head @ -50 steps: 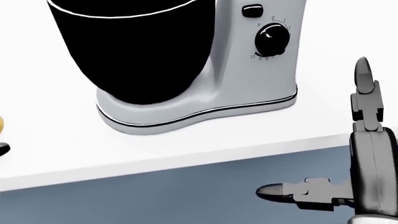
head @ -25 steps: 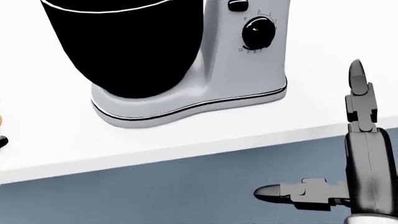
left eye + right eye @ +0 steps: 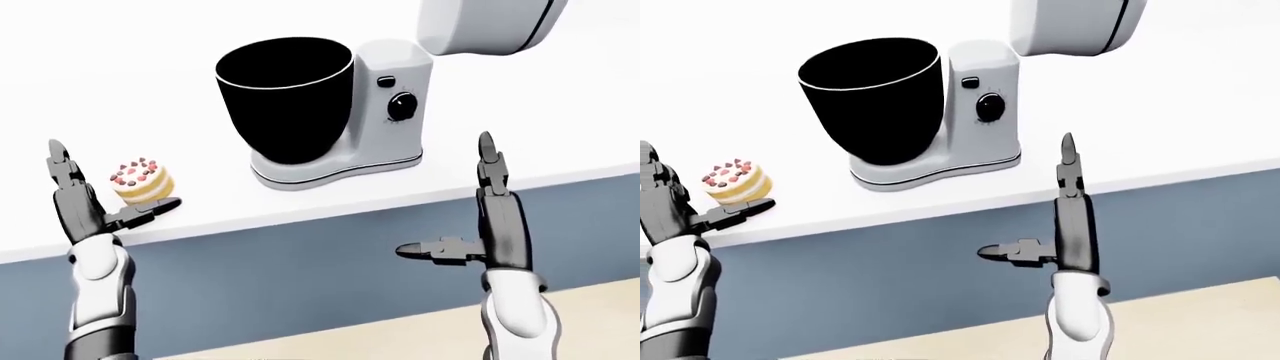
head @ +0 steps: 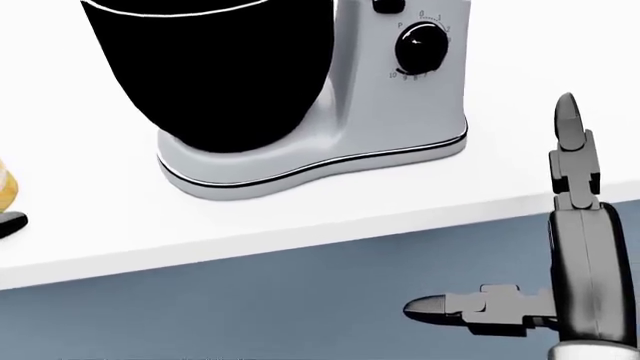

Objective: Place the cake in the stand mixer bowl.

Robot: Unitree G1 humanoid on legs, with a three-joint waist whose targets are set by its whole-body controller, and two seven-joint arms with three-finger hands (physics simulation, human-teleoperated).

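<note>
The left hand, fingers spread, waits beside the cake at the picture's left to grab it for the black bowl, while the right hand hangs open and empty.

The stand mixer has a smooth, satin silver-white body like painted metal or plastic, and its bowl is flat matt black. The desk is plain smooth white. The right hand looks dark grey matt plastic.
</note>
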